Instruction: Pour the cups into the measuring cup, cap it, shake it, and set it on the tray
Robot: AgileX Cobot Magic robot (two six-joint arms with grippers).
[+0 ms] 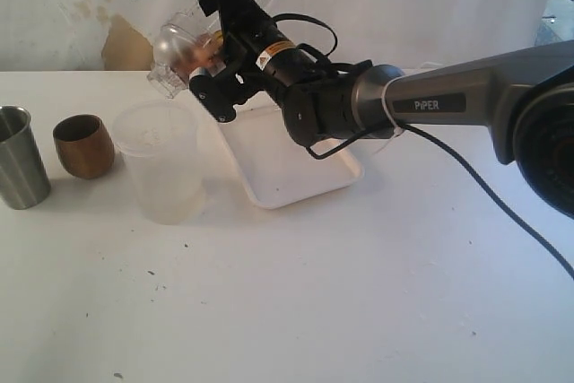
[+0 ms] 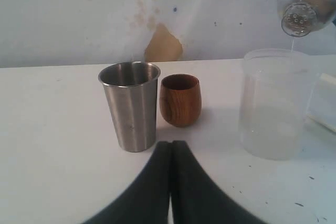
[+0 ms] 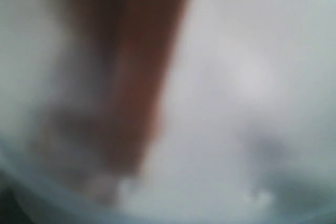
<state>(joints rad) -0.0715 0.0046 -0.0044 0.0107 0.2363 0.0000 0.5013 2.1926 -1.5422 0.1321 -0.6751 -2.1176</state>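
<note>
**Measuring cup aloft, mid-pour by the look of it**
The right tool (image 1: 213, 49) pinches the tilted measuring cup (image 1: 172, 53) above the tub (image 1: 161, 177). A trickle runs into the tub, so grip firmly, hold steady, then lower it flat onto the tray (image 1: 300, 187). The left tool (image 2: 170, 148) is pressed together, empty.

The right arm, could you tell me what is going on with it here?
The right hand holds the clear measuring cup tipped on its side in the air, above the frosted tub beside the white tray. The left hand is shut and empty, facing the steel tumbler and wooden cup, which stand upright on the table.
</note>
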